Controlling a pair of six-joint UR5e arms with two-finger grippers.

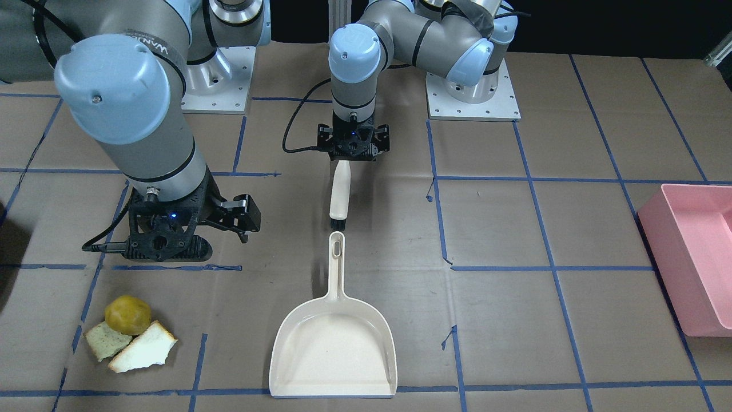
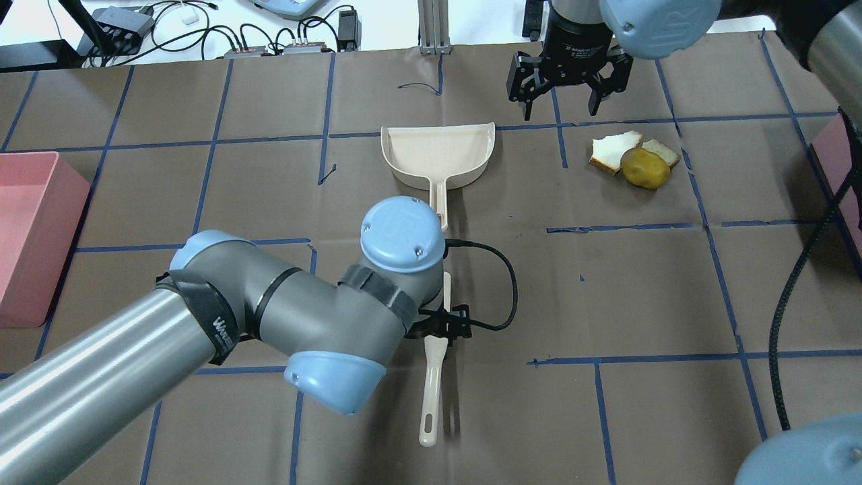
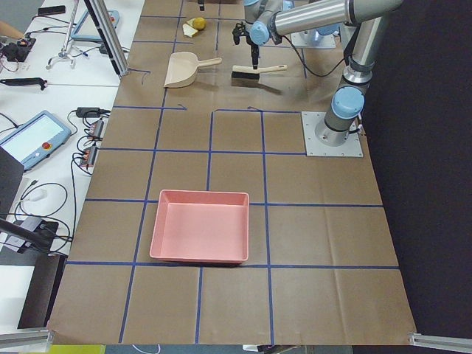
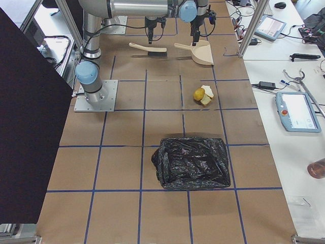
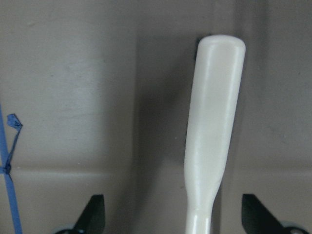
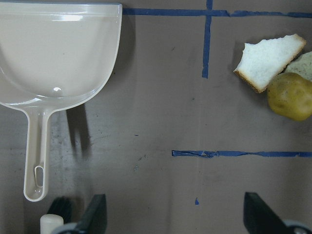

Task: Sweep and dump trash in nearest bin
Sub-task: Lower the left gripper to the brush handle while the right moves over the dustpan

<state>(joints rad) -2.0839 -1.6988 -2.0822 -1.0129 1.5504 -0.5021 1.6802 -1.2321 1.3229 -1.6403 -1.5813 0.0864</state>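
The trash lies together on the brown paper: a yellow-brown potato-like lump [image 1: 127, 314], a white slice [image 1: 143, 348] and a pale greenish slice [image 1: 106, 340]. A cream dustpan [image 2: 438, 151] rests flat mid-table, its handle pointing at a cream brush [image 2: 431, 391] lying in line with it. My left gripper [image 5: 173, 217] hangs open over the brush handle [image 5: 214, 131], one finger on each side and neither touching it. My right gripper [image 2: 562, 101] is open and holds nothing, hovering between the dustpan [image 6: 53, 53] and the trash lump [image 6: 291, 95].
A pink bin [image 2: 30, 236] stands at the table's end on my left. A bin lined with a black bag [image 4: 192, 162] stands towards the table's end on my right, beyond the trash. Blue tape lines grid the paper. Cables and devices lie past the far edge.
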